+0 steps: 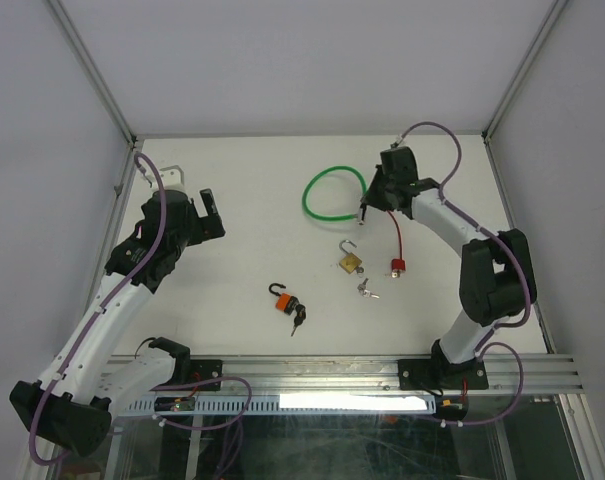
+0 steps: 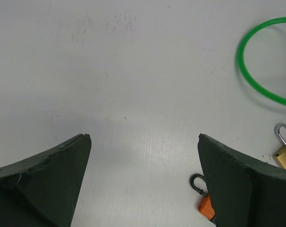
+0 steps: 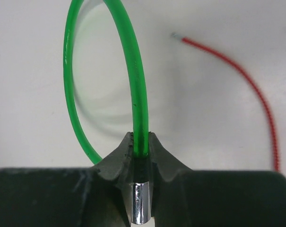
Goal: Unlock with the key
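R: my right gripper (image 3: 141, 140) clamped on cable (image 3: 133, 80), far centre | L: left gripper (image 2: 143, 138) wide open, empty | key (image 1: 367, 291) lies just near-right of padlock (image 1: 350, 263) | risk: the thin, springy cable could slip out of my pinch and knock the key away

White arm links (image 1: 97, 335), black joints (image 1: 492, 275), purple cables (image 1: 155, 182), dark tool fingers (image 2: 48, 175)

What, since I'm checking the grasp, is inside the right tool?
The right tool clamps the green cable near its metal end; its fingers cover the gripped stretch's sides.
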`<move>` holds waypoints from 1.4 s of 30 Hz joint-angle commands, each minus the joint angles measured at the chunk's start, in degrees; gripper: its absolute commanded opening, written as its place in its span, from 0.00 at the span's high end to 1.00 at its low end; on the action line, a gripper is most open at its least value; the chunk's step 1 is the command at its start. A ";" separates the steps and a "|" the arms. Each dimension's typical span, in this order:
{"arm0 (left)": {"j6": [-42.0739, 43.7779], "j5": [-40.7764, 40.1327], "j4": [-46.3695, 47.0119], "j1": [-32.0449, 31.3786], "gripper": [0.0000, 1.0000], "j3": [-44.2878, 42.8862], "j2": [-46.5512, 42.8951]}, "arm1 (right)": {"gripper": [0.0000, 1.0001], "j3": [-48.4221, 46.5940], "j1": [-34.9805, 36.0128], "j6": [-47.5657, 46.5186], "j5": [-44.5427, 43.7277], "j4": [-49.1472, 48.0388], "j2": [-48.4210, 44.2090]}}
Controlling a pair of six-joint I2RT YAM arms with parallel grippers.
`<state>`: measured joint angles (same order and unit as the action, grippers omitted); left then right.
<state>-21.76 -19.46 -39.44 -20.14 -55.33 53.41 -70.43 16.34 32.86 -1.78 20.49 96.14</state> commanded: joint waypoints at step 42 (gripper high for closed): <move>2.11 6.24 4.17 1.46 0.01 0.78 3.84 | 0.52 19.92 19.26 -6.07 -4.56 12.47 -10.97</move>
<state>-21.15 -14.52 -38.30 -19.38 -54.41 56.75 -51.18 35.51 27.07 -6.42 34.37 85.80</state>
